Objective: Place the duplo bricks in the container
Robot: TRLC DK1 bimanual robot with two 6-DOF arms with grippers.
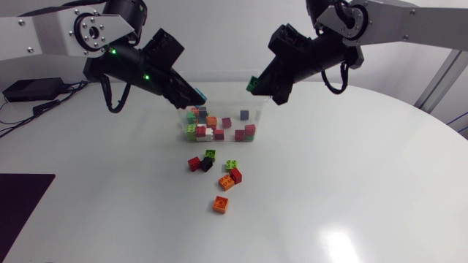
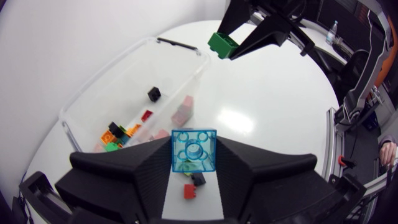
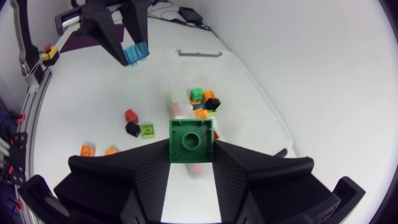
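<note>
My left gripper [image 1: 194, 96] clamps a blue brick [image 2: 194, 150] by the container's [image 2: 134, 71] left edge. My right gripper [image 1: 255, 85] grips a green brick [image 3: 191, 141] over its right end. The container sits below, between both.

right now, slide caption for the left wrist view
Left gripper holds blue brick, right gripper green brick, container ahead
</note>
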